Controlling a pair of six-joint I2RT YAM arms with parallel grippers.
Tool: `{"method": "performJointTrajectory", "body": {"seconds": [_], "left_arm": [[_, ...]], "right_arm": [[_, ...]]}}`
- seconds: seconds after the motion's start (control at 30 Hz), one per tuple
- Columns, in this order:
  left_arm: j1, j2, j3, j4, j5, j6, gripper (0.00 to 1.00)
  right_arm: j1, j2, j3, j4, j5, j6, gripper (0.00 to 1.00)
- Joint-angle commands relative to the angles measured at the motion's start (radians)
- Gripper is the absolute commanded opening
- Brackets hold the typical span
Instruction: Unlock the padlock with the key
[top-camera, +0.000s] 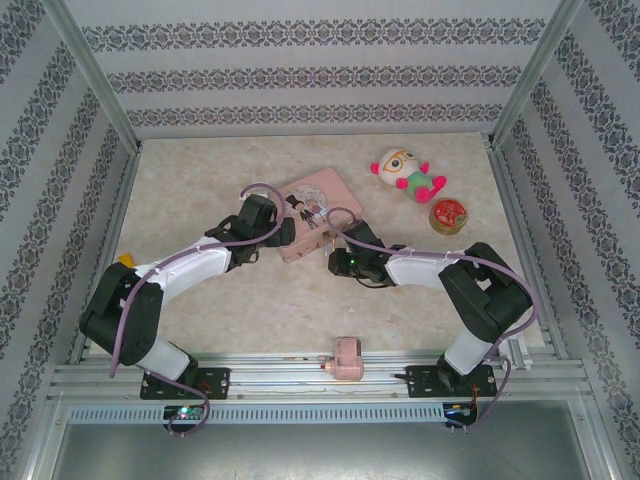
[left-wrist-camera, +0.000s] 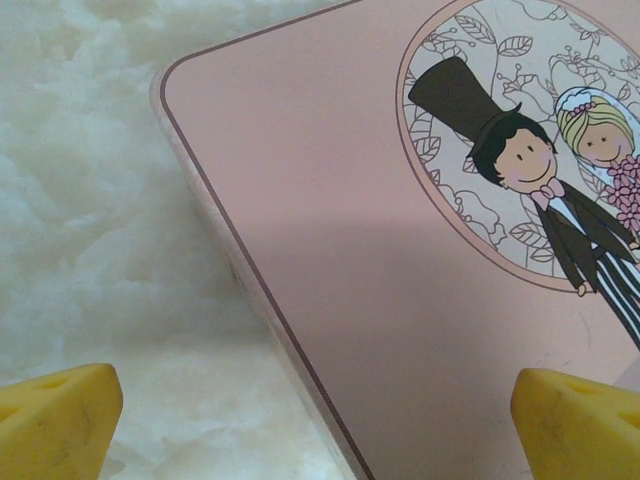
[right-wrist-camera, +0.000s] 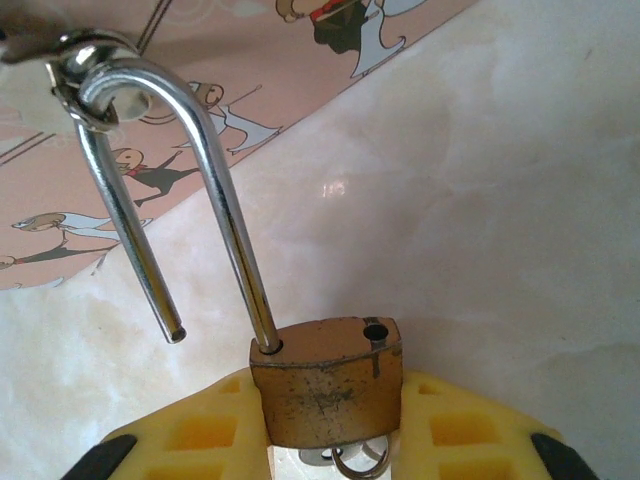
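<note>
Pads (right-wrist-camera: 200, 440) of right gripper (right-wrist-camera: 330, 445) are clamped on the padlock (right-wrist-camera: 325, 385) by its brass body, keyway end toward the wrist. Shackle (right-wrist-camera: 215, 170) is up: long leg in the body, short leg free and clear of its hole. On that alone I'd call the lock already open. Shackle bend hooks through the hasp (right-wrist-camera: 95, 70) on the tin (right-wrist-camera: 260, 60), which is why the lock sits at the tin's near edge, low over the table (right-wrist-camera: 480, 200). Under the body there's a wire ring (right-wrist-camera: 360, 463) and a grey sliver, likely the key (right-wrist-camera: 316, 458) seated in the keyway. It's mostly hidden, can't confirm. Gripping the body makes sense: it fixes the lock while the shackle pivots in the hasp.

Left gripper (left-wrist-camera: 320, 425) is spread wide, holding nothing. One fingertip is over the table, the other over the lid, straddling the tin's corner. My guess is it's parked there to steady the tin against any pull. Can't tell whether it touches.

Count:
- 2 arms, 2 grippers
- 1 padlock, 1 shackle, 1 ring, at most 1 key seen
- 1 tin
- 1 doll (top-camera: 405, 172) and 1 red can (top-camera: 450, 214), far right, well apart from the work
- 1 small pink block (top-camera: 347, 358) on the near rail
</note>
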Motion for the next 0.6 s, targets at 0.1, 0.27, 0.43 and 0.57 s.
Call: {"method": "performJointTrajectory", "body": {"seconds": [0.1, 0.27, 0.43, 0.57], "left_arm": [[-0.017, 0.021, -0.003, -0.016, -0.025, 0.041, 0.99], [-0.019, 0.034, -0.010, -0.035, -0.044, 0.038, 0.99], [-0.018, 0.043, -0.019, -0.085, -0.076, 0.029, 0.99], [-0.019, 0.049, -0.020, -0.105, -0.084, 0.027, 0.99]], "right_arm": [[0.001, 0.055, -0.015, 0.142, -0.078, 0.063, 0.00], [-0.004, 0.062, -0.022, 0.171, -0.095, 0.095, 0.00], [-0.013, 0.073, -0.036, 0.224, -0.113, 0.134, 0.00], [-0.020, 0.091, -0.050, 0.289, -0.137, 0.166, 0.00]]}}
